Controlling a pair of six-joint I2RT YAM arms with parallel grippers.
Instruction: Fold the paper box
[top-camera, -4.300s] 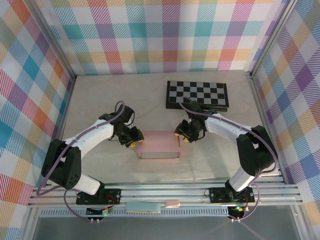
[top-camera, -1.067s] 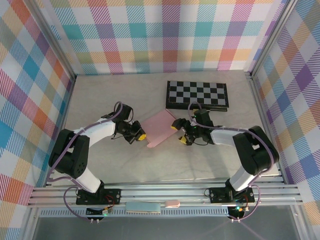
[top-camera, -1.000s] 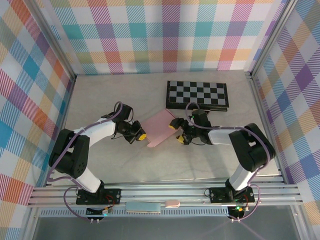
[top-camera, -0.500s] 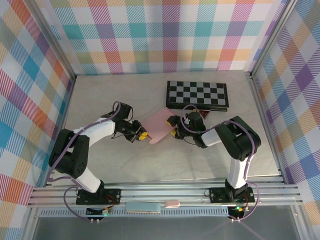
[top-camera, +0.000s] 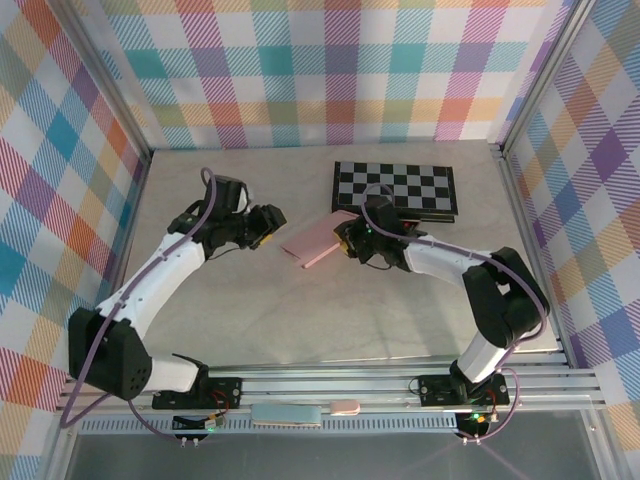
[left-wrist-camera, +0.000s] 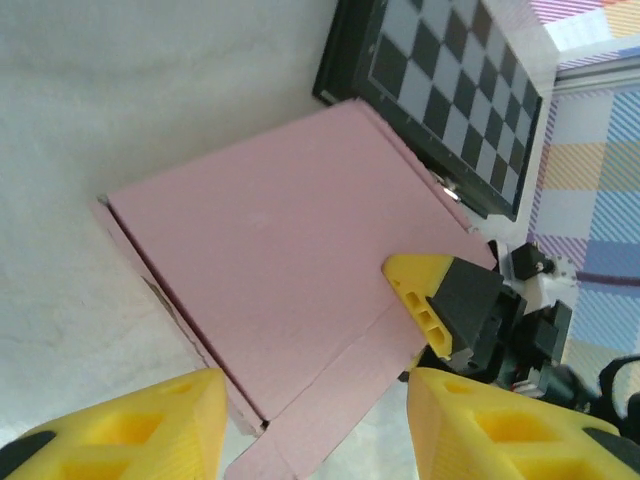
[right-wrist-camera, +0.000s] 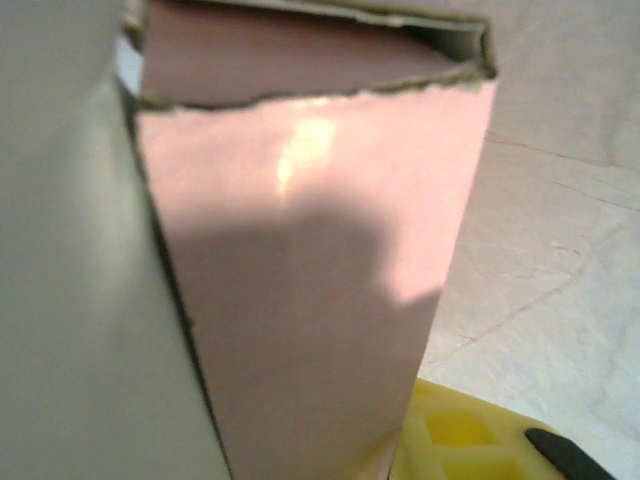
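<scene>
On bench (top-camera: 220, 300): paper box (top-camera: 318, 240), right tool (top-camera: 347, 240) pinching its edge.
Top: box lies just beside the chessboard (top-camera: 395, 190); left tool (top-camera: 268, 222) near its left end. Left wrist: left tool's fingers (left-wrist-camera: 130, 430) spread, empty, box below. Right wrist: pink panel close to lens, yellow finger (right-wrist-camera: 470, 440) under it.

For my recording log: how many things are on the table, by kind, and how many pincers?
box: 1
checkerboard: 1
pincers (left pincer, right pincer): 2
Total: 4
</scene>
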